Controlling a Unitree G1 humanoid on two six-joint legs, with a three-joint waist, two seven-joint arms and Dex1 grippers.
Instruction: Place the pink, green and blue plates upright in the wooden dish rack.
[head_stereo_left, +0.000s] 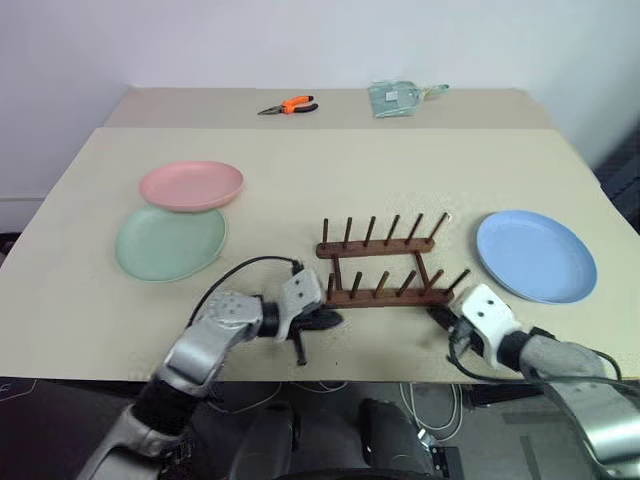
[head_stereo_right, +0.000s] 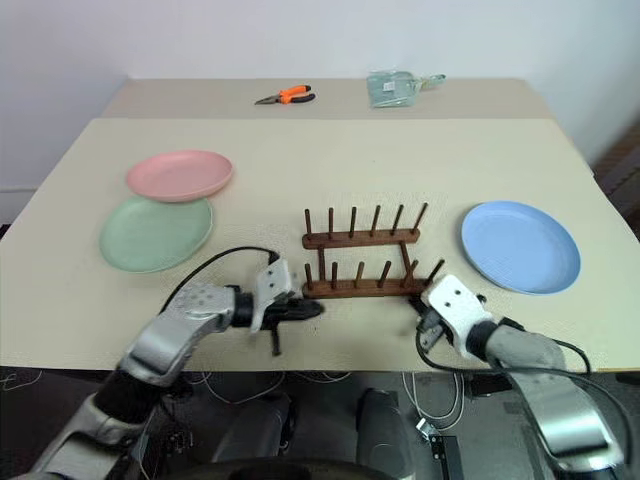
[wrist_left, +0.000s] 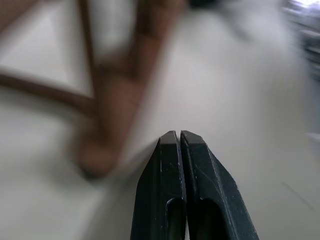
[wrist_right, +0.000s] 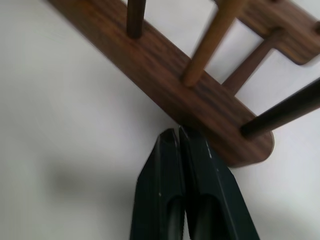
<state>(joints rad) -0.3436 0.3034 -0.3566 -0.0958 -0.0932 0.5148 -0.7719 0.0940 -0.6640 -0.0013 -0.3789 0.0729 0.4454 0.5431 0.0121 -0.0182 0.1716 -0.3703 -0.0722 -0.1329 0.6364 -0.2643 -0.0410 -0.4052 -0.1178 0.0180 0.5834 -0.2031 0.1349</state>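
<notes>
At rack ends: both tools closed, seemingly touching rail.

Even soft light — wrist-view blur

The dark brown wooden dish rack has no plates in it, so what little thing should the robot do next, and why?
Probably lift the shut right gripper off the dark brown wooden dish rack, open it and reach for the light blue round plate, which lies flat beside it. All the rack's slots are empty.
</notes>
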